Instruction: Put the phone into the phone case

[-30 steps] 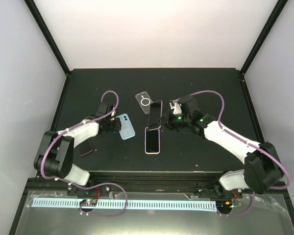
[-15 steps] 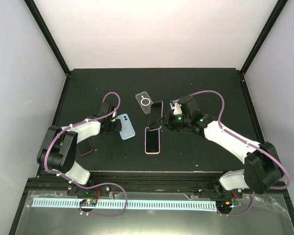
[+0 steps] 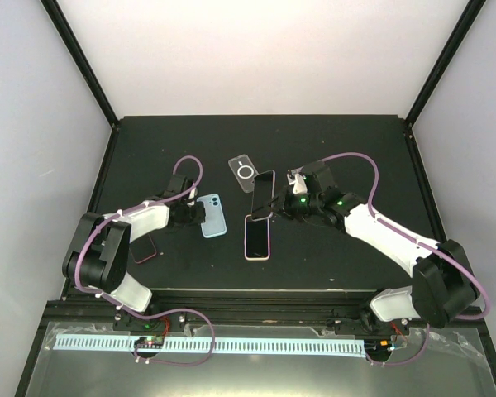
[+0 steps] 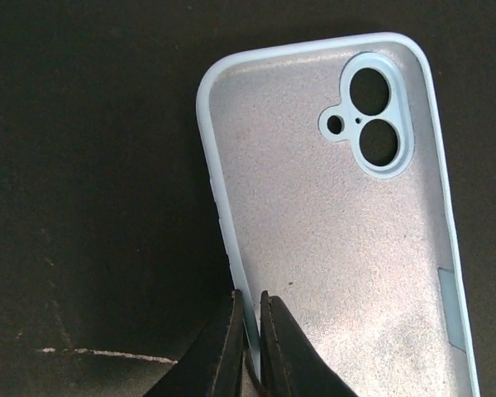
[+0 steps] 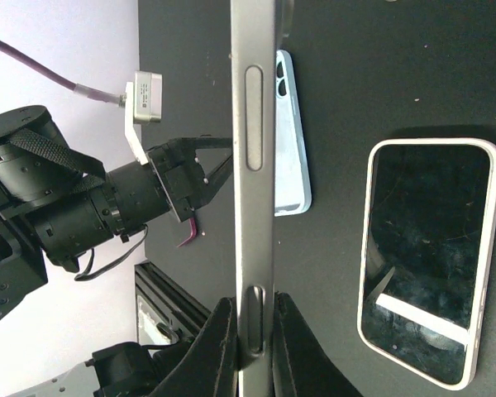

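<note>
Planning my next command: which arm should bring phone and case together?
Right. The right pincer is shut on the dark phone and can probably carry it over; the left pincer pinches the blue case by its rim, open side up.

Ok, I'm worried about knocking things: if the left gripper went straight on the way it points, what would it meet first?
The light blue phone case: the left gripper is shut on its side wall, so going on would probably shove the case or press it into the table.
</note>
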Available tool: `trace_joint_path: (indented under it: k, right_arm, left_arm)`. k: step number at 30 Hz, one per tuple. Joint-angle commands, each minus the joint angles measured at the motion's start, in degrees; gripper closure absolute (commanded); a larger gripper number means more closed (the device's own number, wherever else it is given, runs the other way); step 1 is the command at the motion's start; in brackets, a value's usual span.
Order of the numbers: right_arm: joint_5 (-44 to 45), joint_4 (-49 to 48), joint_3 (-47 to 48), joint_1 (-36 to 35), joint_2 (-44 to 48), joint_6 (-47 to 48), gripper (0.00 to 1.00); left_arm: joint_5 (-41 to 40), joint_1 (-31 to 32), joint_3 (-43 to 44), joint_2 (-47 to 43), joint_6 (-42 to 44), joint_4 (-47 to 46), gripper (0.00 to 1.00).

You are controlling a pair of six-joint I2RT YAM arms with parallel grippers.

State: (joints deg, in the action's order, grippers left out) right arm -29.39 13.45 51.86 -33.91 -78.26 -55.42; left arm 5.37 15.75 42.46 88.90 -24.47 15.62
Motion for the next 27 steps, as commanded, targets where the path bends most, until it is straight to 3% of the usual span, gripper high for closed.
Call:
trace_joint_path:
  k: [1,20,27]
  right_arm:
    - [-0.14,-2.32,0.36,0.25,1.63,1.10,0.96]
    - [-0.42,-5.29,-2.19,-1.28,0.36,-0.12,0.96]
    - [0.12,-7.41,-1.36,-4.69,-3.25,-0.42,0.96]
  left_arm:
    - [1.58,-0.37,-0.90,-0.31,0.67,1.06,0.92]
    - [8.39,1.40,-9.18,-10.67,-4.32,1.36,0.93]
    - [14.50,2.36,-14.22,-16.88,-9.93,-2.77,0.86]
